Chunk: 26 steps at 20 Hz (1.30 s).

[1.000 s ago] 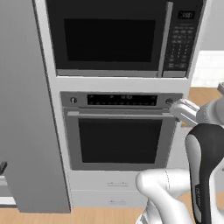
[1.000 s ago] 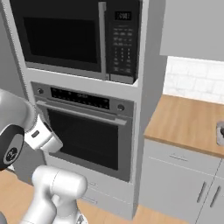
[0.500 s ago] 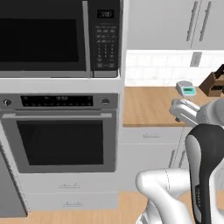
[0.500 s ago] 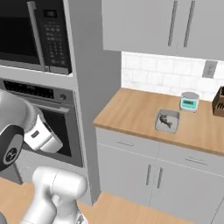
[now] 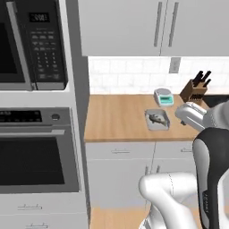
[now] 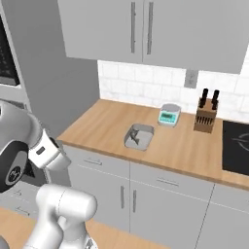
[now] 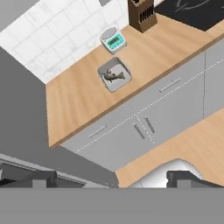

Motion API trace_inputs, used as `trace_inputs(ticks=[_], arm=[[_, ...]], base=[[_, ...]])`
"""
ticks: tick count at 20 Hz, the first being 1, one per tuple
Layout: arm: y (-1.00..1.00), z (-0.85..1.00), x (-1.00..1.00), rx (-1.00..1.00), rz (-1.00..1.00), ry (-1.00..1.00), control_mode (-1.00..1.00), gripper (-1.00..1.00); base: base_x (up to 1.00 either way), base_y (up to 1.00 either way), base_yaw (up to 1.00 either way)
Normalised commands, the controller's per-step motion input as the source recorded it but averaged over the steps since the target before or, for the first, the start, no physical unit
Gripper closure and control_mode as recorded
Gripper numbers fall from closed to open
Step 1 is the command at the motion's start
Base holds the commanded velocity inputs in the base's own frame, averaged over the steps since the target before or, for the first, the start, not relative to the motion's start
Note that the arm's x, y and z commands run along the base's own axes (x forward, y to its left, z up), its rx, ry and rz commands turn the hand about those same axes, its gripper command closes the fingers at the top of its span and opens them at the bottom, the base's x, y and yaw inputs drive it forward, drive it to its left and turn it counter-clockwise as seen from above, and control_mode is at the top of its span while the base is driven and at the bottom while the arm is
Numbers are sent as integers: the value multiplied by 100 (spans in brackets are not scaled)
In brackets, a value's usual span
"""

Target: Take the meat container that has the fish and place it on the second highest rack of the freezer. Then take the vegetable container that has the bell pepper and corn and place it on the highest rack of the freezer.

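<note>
Hand view: fish (image 7: 113, 76) in grey tray (image 7: 114, 75) on wooden surface (image 7: 78, 94), beside scale (image 7: 113, 40). Hand (image 7: 111, 178) open, empty, well apart. Best: approach squarely from above, grip tray rim, keep level.

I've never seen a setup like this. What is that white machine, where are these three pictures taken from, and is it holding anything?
It is a white robot arm on a base that can drive, in a computer-drawn kitchen. Two pictures come from cameras riding on the base, behind the arm on its left and right, so both show one scene from two sides. The third comes from a camera on the hand, looking along the gripper, whose dark fingertips rise at the bottom.

On the wooden counter lies a grey tray with a small fish in it. Behind it stand a small kitchen scale and a knife block, and a dark cooktop is to the right. The oven and microwave are on the left.

The gripper is open and holds nothing; it is well away from the tray.
</note>
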Motion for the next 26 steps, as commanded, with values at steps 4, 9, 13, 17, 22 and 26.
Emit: trace_inputs(ticks=[4, 9, 13, 17, 22, 26], arm=[[0, 0, 0, 0, 0, 0, 100, -100], [0, 0, 0, 0, 0, 0, 100, -100], [0, 0, 0, 0, 0, 0, 100, -100], [0, 0, 0, 0, 0, 0, 100, -100], [0, 0, 0, 0, 0, 0, 100, -100], [0, -29, 16, 0, 5, 8, -100, -100]], base=[[61, -45, 0], [42, -44, 4], [16, -81, 23], [28, -70, 23], [44, -34, 21], [19, 0, 6]])
